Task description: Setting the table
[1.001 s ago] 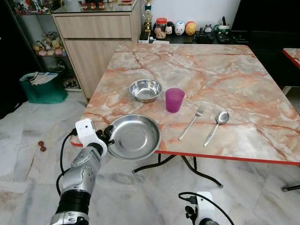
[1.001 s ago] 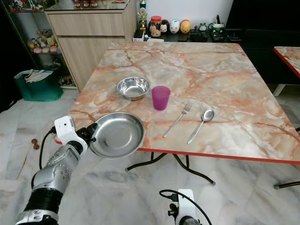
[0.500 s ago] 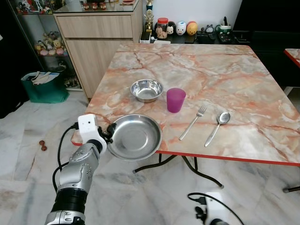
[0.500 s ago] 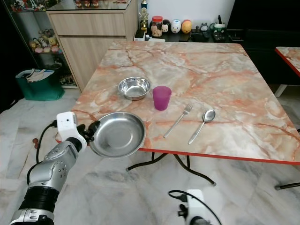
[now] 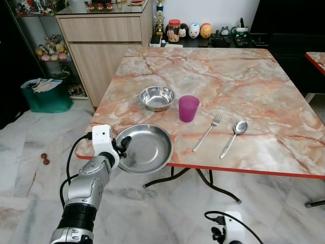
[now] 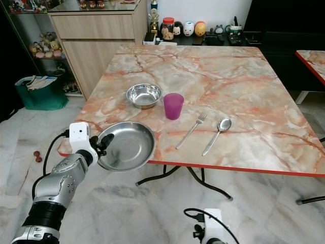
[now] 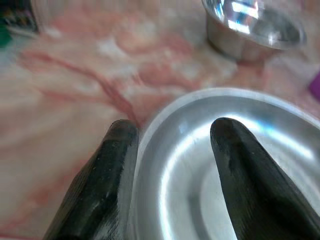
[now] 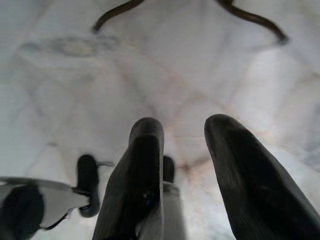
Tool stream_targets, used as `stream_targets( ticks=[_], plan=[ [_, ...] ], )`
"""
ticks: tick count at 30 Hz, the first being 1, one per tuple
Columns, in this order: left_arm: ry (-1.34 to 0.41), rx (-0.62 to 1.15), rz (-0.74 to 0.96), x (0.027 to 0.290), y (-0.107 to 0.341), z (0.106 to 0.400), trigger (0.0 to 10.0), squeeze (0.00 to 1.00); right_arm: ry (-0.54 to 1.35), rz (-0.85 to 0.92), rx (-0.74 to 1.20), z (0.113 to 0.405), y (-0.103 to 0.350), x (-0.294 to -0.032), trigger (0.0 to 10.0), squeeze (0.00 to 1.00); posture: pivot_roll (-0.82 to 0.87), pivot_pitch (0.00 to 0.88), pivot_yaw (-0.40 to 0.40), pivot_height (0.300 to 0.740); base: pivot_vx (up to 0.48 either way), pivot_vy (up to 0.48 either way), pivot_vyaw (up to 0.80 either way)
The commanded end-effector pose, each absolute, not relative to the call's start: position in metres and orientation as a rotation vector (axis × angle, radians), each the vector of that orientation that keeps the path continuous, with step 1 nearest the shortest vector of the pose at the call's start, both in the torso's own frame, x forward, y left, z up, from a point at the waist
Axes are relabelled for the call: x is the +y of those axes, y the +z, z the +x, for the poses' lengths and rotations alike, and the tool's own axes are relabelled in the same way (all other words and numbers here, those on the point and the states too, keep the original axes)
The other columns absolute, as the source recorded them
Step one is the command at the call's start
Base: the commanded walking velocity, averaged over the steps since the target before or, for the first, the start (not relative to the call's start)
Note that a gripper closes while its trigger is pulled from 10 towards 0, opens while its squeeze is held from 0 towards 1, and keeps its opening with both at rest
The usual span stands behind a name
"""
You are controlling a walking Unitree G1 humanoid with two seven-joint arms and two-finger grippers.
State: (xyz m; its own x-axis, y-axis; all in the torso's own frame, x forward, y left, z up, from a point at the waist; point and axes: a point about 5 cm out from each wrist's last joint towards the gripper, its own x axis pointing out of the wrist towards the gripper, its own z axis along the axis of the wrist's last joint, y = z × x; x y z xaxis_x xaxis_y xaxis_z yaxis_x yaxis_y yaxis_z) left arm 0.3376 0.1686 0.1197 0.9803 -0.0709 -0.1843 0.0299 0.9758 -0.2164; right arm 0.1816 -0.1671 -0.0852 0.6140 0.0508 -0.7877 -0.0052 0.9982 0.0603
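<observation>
So left pincer open around rim of steel plate, one finger inside, one outside — plate half overhangs table near edge, probably mid-placement beside fork, spoon. Right pincer idle, parted, empty, over floor.

Plate and bowl: polished shiny metal. Cup: matt purple plastic. Counter: glossy marble-patterned surface.

head stereo downward, wrists close, table shared
</observation>
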Motion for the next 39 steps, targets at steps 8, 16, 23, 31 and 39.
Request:
stream_targets(
  ticks=[8, 16, 23, 31, 39],
  plan=[
    [0.009, 0.193, -0.071, 0.181, 0.119, 0.34, 10.0, 0.0, 0.045, 0.044, 0.904, 0.185, -0.085, -0.153, 10.0, 0.0, -0.01, 0.0, 0.011, 0.74, 0.0, 0.0, 0.0],
    [-0.024, 0.246, -0.054, 0.18, 0.108, 0.335, 10.0, 1.0, 0.03, 0.039, 0.9, 0.187, -0.083, -0.169, 10.0, 0.0, -0.01, 0.0, 0.012, 0.74, 0.0, 0.0, 0.0],
    [-0.088, 0.287, -0.059, 0.172, 0.104, 0.335, 10.0, 0.0, 0.008, 0.036, 0.899, 0.188, -0.08, -0.19, 10.0, 0.0, 0.0, 0.0, 0.008, 0.74, 0.0, 0.0, 0.0],
    [-0.12, 0.314, -0.043, 0.168, 0.099, 0.334, 10.0, 0.0, 0.005, 0.037, 0.907, 0.185, -0.081, -0.192, 10.0, 0.0, -0.01, 0.0, 0.008, 0.74, 0.0, 0.0, 0.0],
    [-0.116, 0.322, -0.034, 0.166, 0.098, 0.337, 10.0, 0.0, 0.026, 0.043, 0.9, 0.191, -0.081, -0.174, 10.0, 0.0, 0.0, 0.0, 0.009, 0.74, 0.0, 0.0, 0.0]
  ],
)
